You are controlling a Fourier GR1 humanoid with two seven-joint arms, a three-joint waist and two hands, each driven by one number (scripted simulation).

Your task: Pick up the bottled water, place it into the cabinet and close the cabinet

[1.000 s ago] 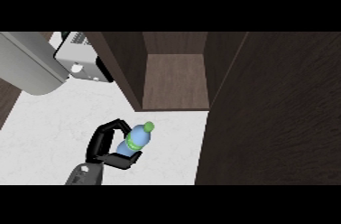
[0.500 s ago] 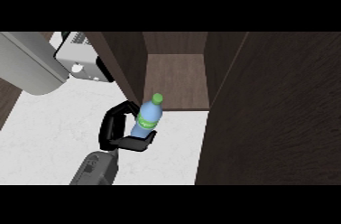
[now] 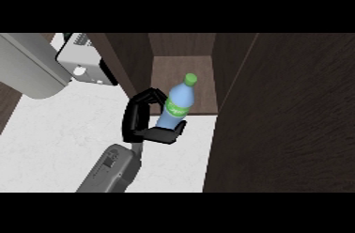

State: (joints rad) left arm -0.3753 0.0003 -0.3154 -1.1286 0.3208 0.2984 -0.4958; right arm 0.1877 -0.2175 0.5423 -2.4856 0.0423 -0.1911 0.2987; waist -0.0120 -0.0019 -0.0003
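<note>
One of the three steps reads as done, in my judgement: my black-fingered hand (image 3: 142, 124), which I take to be my left, has the clear blue plastic bottle of water with the green cap and green label (image 3: 176, 103) off the white speckled counter (image 3: 55, 138). My fingers and thumb are curled round the lower body of the bottle, which stands nearly upright with its cap tipped a little to the right. The bottle sits at the mouth of the dark brown wooden cabinet (image 3: 132, 63), its cap and upper body showing against the cabinet's brown floor panel (image 3: 184, 67), its base out over the counter's edge of the opening. Two steps are left: setting the bottle inside and shutting the cabinet. The broad dark wooden panel at the right (image 3: 284, 114) looks to be the open door, swung toward me; I cannot confirm its hinge. Hidden or cut off: the bottle's base behind my fingers, so whether it touches anything below cannot be settled; the cabinet's depth and back wall; my other hand, which shows nowhere. A grey rounded shape (image 3: 31, 67) and a pale boxy appliance (image 3: 87, 60) at upper left are cropped and I cannot identify either.
</note>
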